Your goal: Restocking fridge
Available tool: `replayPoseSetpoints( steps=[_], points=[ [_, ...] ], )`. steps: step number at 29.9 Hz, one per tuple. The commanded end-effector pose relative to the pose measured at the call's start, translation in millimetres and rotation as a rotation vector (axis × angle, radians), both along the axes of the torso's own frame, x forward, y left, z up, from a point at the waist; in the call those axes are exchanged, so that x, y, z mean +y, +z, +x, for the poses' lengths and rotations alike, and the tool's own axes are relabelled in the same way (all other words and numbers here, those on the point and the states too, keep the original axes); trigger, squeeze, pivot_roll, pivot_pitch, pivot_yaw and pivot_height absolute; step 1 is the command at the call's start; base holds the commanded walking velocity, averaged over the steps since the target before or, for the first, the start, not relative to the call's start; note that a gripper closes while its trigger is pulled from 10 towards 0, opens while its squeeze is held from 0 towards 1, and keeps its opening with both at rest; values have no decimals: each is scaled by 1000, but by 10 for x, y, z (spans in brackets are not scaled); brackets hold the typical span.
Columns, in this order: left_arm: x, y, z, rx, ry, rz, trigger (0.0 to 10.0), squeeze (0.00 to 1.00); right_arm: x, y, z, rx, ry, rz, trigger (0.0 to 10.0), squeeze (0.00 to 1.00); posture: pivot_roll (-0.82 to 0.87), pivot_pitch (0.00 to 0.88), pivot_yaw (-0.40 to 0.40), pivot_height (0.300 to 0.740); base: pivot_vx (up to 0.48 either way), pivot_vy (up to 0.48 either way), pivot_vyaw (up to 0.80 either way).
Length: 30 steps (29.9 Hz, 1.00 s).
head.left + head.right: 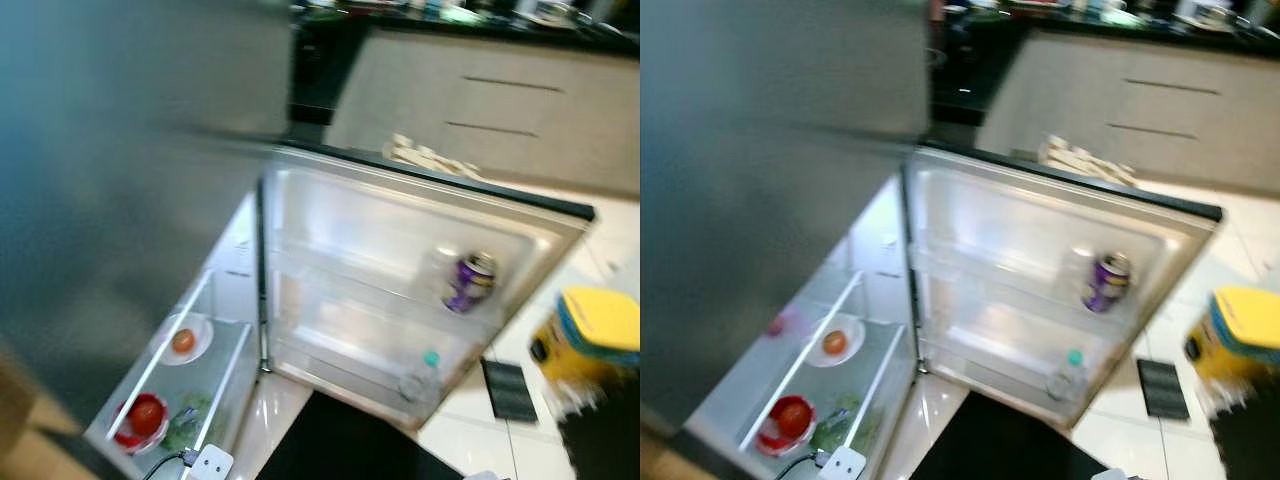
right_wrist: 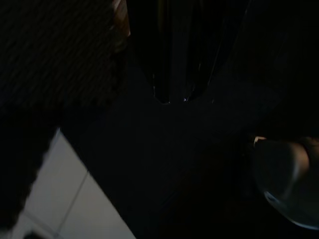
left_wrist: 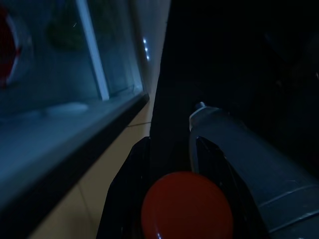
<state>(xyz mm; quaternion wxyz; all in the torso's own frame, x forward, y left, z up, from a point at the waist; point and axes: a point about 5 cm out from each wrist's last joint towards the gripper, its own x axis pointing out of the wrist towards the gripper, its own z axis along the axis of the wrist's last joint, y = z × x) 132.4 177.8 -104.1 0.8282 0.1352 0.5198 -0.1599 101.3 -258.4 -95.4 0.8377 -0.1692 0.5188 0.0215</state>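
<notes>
The fridge stands open, its door point(image 1: 420, 250) swung out towards me. A purple can point(image 1: 470, 280) sits on the upper door shelf and a clear bottle with a teal cap point(image 1: 420, 378) on the lower one. Inside, on the glass shelf point(image 1: 215, 380), lie a white plate with an orange fruit point(image 1: 183, 340), a red bowl holding a tomato point(image 1: 145, 415) and some greens point(image 1: 190, 420). In the left wrist view my left gripper point(image 3: 172, 149) is shut on a red round object point(image 3: 187, 206), low beside the fridge's edge. My right gripper point(image 2: 169, 94) hangs in deep shade.
A yellow container with a blue band point(image 1: 590, 335) stands on the white tiled floor at the right, and a dark mat point(image 1: 510, 390) lies beside it. Beige kitchen drawers point(image 1: 500, 100) run along the back. A black shape point(image 1: 340, 445) lies low in front of me.
</notes>
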Motion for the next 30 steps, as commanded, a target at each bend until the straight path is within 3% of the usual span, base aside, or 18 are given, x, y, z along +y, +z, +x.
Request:
replayPoseSetpoints(
  steps=[1, 19, 25, 30],
  points=[
    [-156, -44, -104, 45, -25, -58, 10000, 0, -4, 5, 14, -2, -2, 1, 10000, 0, 12, 42, -40, 740, 0, 0, -788],
    [-158, -35, -79, 45, -32, -66, 10000, 0, 21, -2, 12, -2, 8, 10, 10000, 0, 12, 33, -42, 740, 0, 0, -788],
    [-176, -31, -67, 46, -36, -78, 10000, 0, 20, 7, 31, -16, 13, 8, 10000, 0, 12, 27, -43, 740, 0, 0, -83],
    [-188, -35, -77, 54, -57, -78, 10000, 0, 21, 9, 39, -20, 12, 10, 10000, 0, 11, 29, -42, 740, 0, -430, 0]
  ],
)
